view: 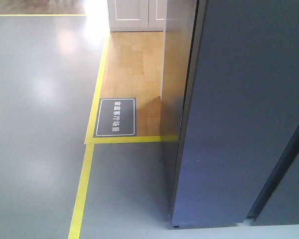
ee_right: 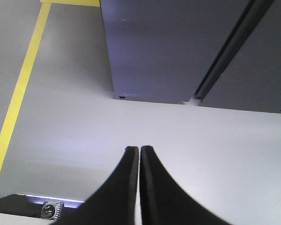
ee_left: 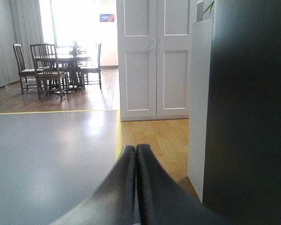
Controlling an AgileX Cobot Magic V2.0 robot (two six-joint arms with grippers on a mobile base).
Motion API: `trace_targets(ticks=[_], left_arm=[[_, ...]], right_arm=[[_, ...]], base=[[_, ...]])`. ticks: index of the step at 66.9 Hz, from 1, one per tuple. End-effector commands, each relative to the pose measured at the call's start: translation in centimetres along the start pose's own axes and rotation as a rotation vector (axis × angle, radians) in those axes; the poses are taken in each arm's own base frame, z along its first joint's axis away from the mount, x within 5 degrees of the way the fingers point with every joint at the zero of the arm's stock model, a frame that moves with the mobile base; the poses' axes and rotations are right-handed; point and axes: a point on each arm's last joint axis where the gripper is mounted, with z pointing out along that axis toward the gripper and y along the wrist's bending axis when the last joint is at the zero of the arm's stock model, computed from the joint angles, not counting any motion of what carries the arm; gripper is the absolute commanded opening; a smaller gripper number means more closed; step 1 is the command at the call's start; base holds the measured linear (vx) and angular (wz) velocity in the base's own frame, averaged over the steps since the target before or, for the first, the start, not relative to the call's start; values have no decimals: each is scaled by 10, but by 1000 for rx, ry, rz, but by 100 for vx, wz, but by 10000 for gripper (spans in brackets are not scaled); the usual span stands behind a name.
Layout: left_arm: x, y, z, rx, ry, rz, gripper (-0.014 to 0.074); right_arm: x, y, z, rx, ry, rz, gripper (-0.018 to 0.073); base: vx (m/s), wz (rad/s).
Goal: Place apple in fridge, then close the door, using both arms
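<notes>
Front view: fridge (view: 239, 114), matte blue-grey slab, flat-faced, doors shut, a dark seam down the right. Smooth grey floor (view: 35, 124), yellow tape line (view: 82, 194), pale wood planks (view: 134, 64), black floor sign (view: 115, 117). Apple not visible in any view.

Left wrist: left gripper (ee_left: 136, 149), 2 black tapered fingers pressed together, empty. White panelled cabinet (ee_left: 154, 56); wooden dining chairs (ee_left: 47, 65) beyond.

Right wrist: right gripper (ee_right: 139, 149), fingers closed together, holding nothing, above glossy grey floor before the fridge base.

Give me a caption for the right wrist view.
Shut right gripper hangs over grey floor, facing the fridge base.
</notes>
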Motion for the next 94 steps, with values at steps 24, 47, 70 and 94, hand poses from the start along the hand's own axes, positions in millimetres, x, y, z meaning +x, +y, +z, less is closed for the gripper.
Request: trace_targets(ticks=[24,47,70,94], left_arm=[[-13,-1,-2,7,-101,-9,-6],[-13,-1,-2,7,-101,-9,-6],[-13,-1,-2,7,-101,-9,-6],[-13,-1,-2,7,-102,-8,-6]], right_arm=[[-9,-1,-4,6,-62,-5,-3],[-15,-4,-6,47,-191,-24,-3],[-3,-1,31,33,-775,11,-3],[35,-1,78,43,-1004,28,-3]], base=[[0,0],[0,0],[0,0],[0,0]])
